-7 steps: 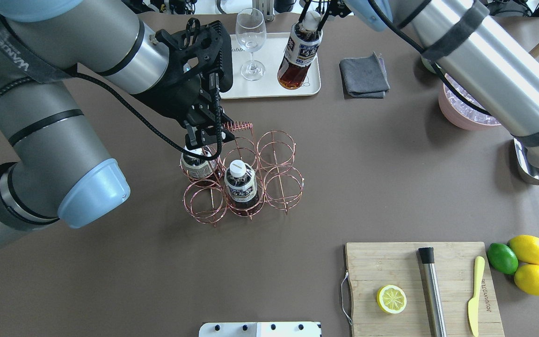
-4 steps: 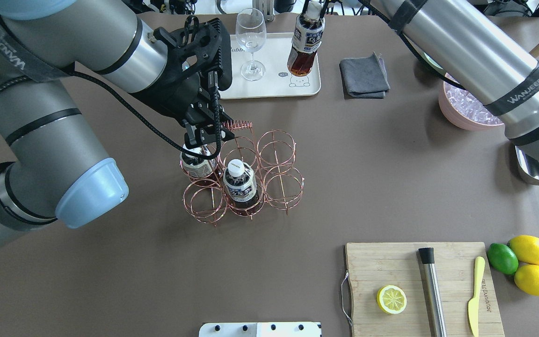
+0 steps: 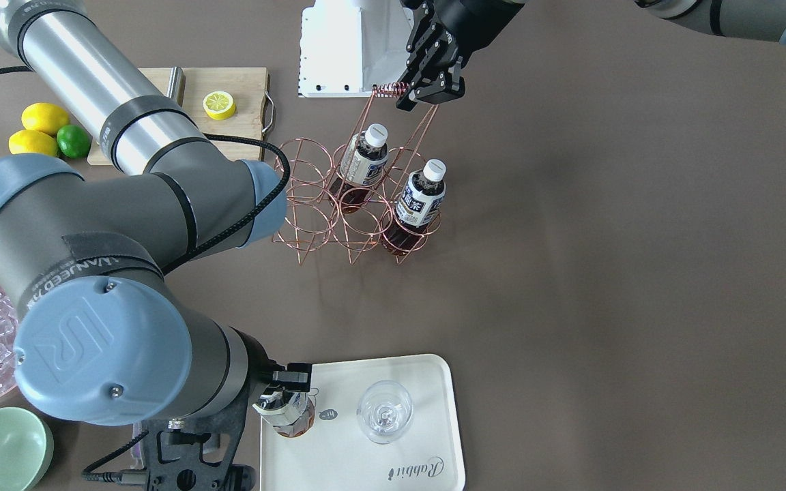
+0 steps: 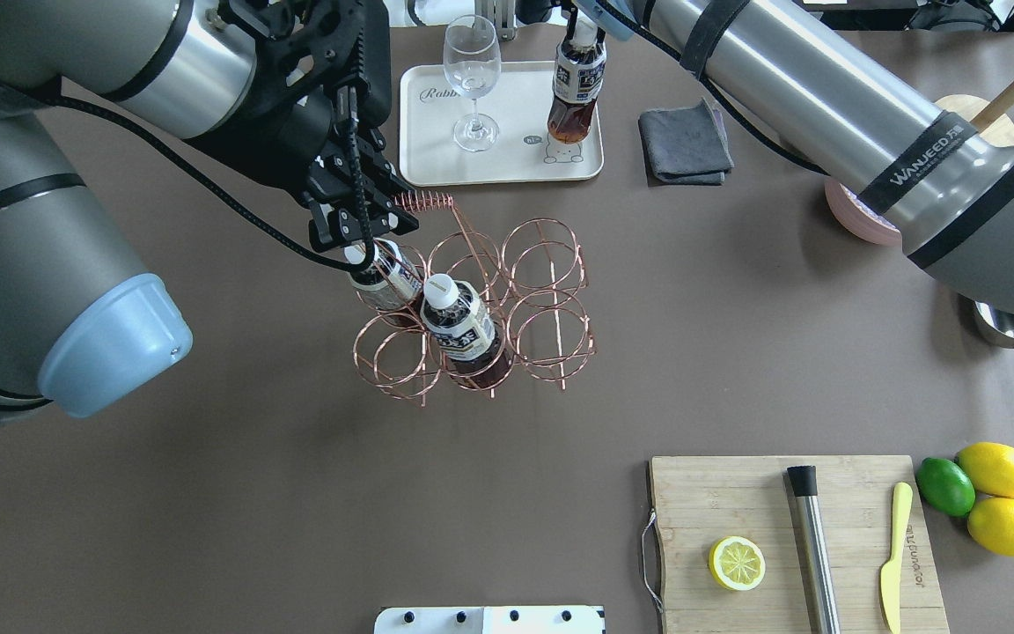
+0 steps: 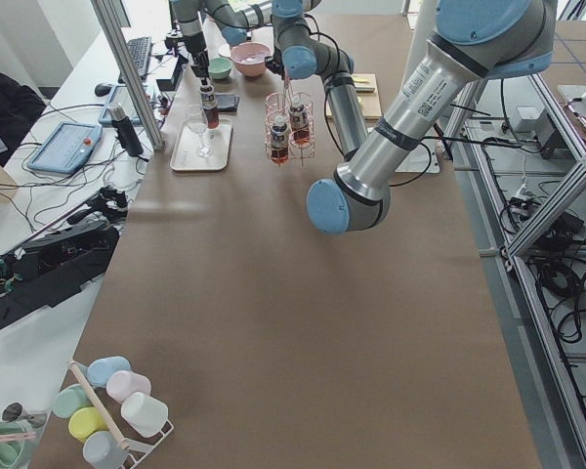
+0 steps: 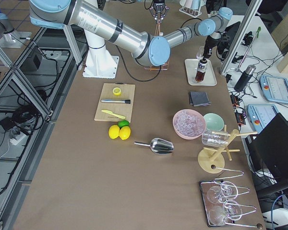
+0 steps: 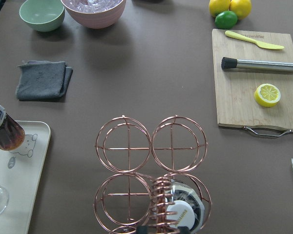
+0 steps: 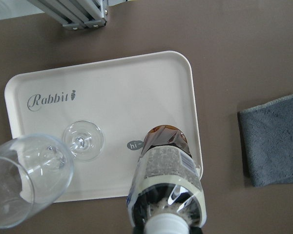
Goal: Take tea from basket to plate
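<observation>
we are seeing the right claw point(image 4: 581, 22) pinched shut on the tea point(image 4: 574, 92) at its cap, bottle upright over the plate point(image 4: 437, 150). we are judging it light, rigid, slick: neck grip suiting best. left claw point(image 3: 424, 92) clamping the basket point(image 4: 507, 291) handle.

Left gripper point(image 4: 364, 218) and right gripper point(image 4: 579, 26) are clamped (both arms extended forward).
</observation>
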